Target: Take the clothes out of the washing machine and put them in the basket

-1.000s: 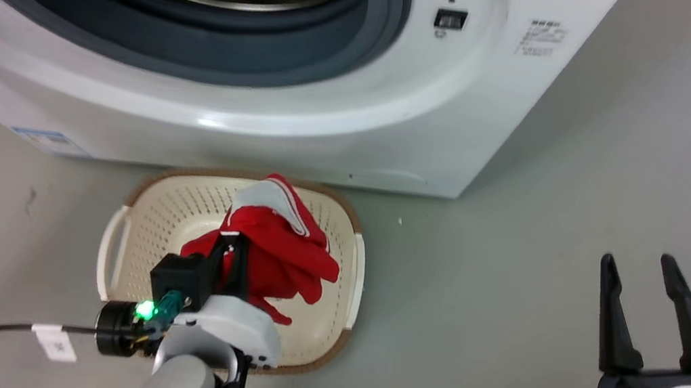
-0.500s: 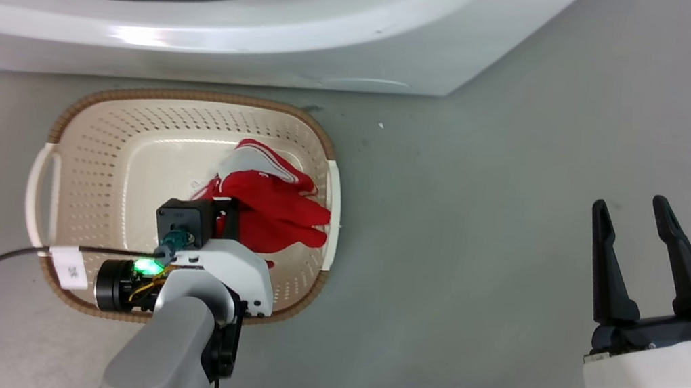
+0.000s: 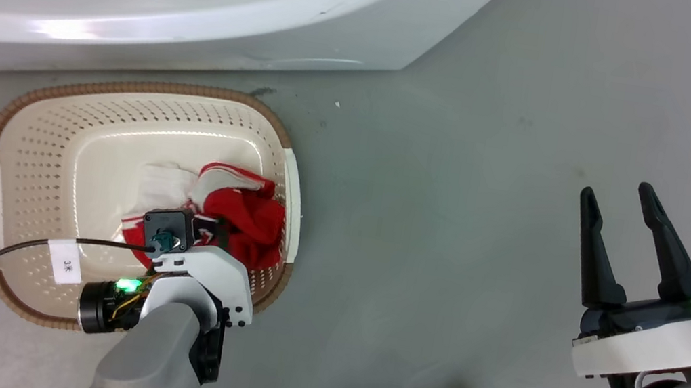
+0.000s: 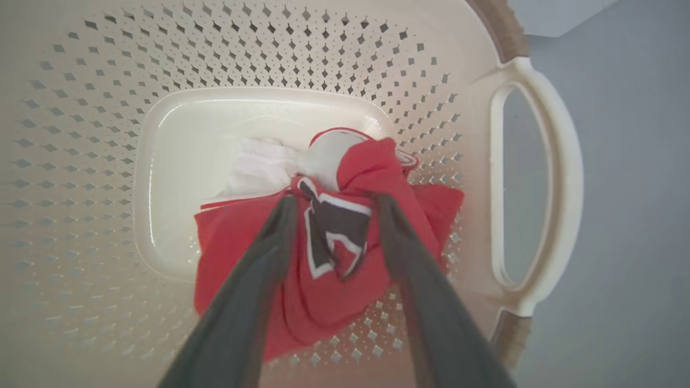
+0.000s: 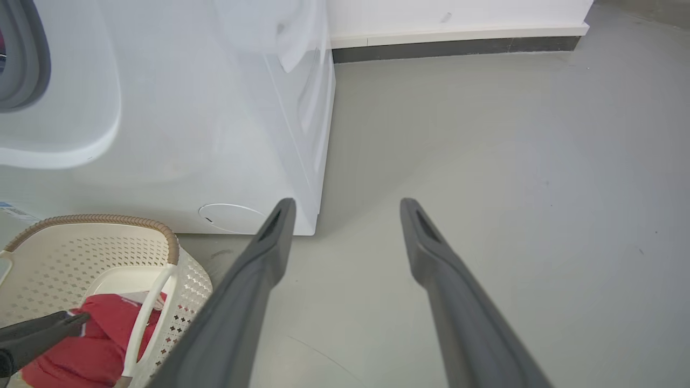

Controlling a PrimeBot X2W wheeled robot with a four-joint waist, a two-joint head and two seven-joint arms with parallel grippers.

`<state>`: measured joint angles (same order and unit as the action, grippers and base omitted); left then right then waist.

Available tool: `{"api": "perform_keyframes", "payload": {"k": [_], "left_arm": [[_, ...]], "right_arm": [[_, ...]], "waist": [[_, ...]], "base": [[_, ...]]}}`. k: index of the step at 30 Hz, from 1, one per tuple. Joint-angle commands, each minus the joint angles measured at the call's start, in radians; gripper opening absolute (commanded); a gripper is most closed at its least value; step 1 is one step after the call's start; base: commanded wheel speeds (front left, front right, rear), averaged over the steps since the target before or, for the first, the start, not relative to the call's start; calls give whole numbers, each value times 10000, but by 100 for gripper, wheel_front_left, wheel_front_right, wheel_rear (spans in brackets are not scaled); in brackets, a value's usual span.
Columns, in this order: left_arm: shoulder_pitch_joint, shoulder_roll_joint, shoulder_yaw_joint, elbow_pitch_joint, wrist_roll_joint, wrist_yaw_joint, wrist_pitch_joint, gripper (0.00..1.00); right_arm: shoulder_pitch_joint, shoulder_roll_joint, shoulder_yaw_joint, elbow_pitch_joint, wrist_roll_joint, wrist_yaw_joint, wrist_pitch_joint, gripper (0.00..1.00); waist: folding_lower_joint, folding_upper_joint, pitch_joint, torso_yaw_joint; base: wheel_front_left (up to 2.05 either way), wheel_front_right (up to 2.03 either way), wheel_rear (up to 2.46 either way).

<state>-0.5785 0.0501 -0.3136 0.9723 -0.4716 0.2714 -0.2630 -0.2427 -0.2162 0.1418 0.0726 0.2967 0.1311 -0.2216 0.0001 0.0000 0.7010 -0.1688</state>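
Note:
The clothes point(image 3: 245, 220) are a bright red garment with white trim, bunched on the floor of the cream basket point(image 3: 129, 85) toward its right wall. My left gripper point(image 4: 334, 202) reaches down into the basket with its fingers spread. The red cloth point(image 4: 323, 302) with its black-and-white number lies between and under them. The washing machine point(image 3: 208, 16) stands just behind the basket, its drum out of view. My right gripper point(image 3: 619, 194) hangs open over bare floor at the right, holding nothing. The right wrist view also shows the basket point(image 5: 97, 220) and the red cloth point(image 5: 102, 345).
A black cable with a white tag point(image 3: 65, 262) runs from my left wrist across the basket's near rim. Grey floor point(image 3: 453, 203) stretches to the right of the basket and the machine. A dark skirting strip point(image 5: 458, 46) lines the far wall.
The head camera has tilted down, so the drum has left the picture. My left gripper has sunk into the basket; the red garment, earlier hanging from it, now rests on the basket floor.

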Motion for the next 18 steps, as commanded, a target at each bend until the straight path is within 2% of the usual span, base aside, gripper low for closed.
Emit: {"api": "perform_keyframes", "payload": {"k": [1, 9, 18], "left_arm": [[159, 3, 18, -39, -93, -54, -28, 100], [1237, -3, -203, -598, -878, -482, -27, 100], [2621, -4, -566, -2163, -926, -283, -27, 100]], "right_arm": [[7, 4, -34, 66, -105, -7, -81, 100], [641, 209, -341, -27, -525, -7, 77, 100], [1727, 592, -980, -797, -1166, -7, 737, 100]], "waist": [[-1, 0, -327, 142], [-1, 0, -1969, 797], [-1, 0, -3428, 1714]], "base": [[0, 0, 0], [0, 0, 0], [0, 0, 0]]}}
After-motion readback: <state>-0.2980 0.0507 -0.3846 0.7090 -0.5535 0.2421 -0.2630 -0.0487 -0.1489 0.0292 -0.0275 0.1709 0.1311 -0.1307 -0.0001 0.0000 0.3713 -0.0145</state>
